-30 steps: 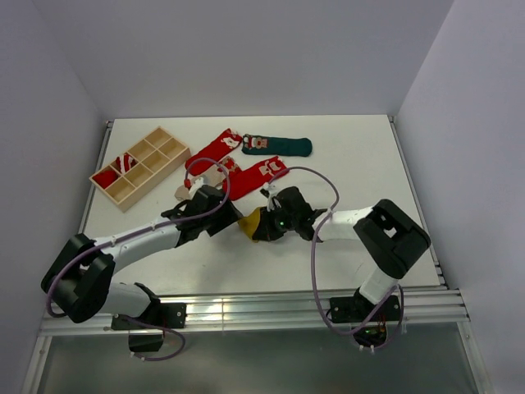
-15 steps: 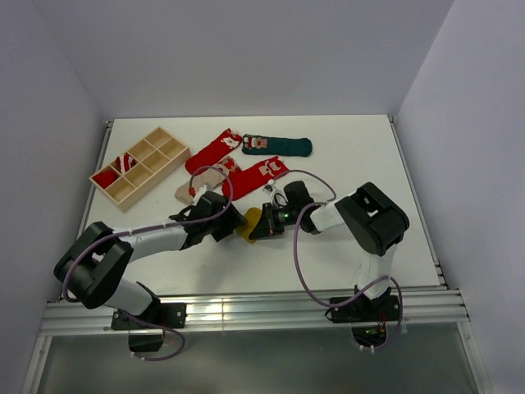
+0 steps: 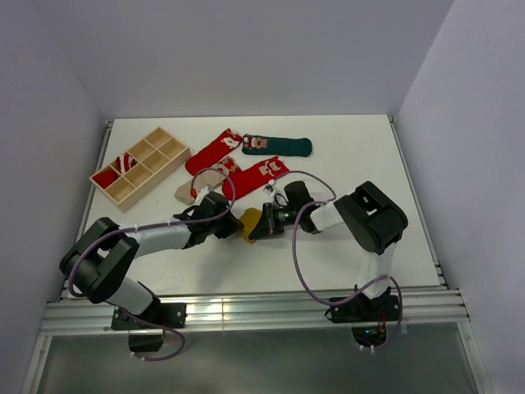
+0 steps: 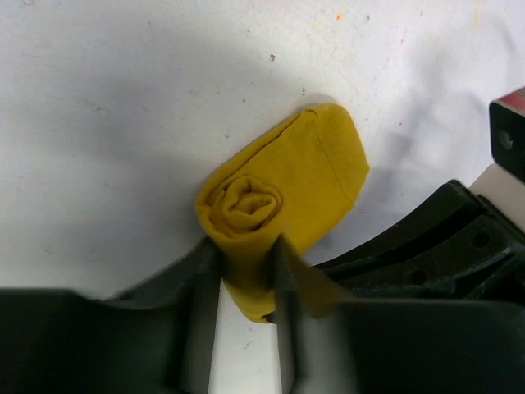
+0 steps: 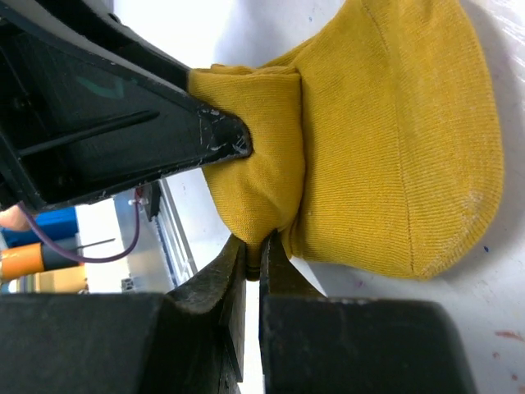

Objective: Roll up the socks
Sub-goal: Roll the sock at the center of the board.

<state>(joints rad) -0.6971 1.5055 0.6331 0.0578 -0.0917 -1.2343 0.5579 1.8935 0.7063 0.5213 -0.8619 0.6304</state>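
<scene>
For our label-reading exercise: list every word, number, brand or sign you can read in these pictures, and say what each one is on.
No text can be read in any view.
The red socks and the green sock bear little picture patches, too small to show any lettering.
The yellow sock and the wooden tray show no marks.

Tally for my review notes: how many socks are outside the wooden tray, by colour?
Red socks: 2
Dark green sock: 1
Beige sock: 1
Mustard yellow sock: 1
Total: 5
</scene>
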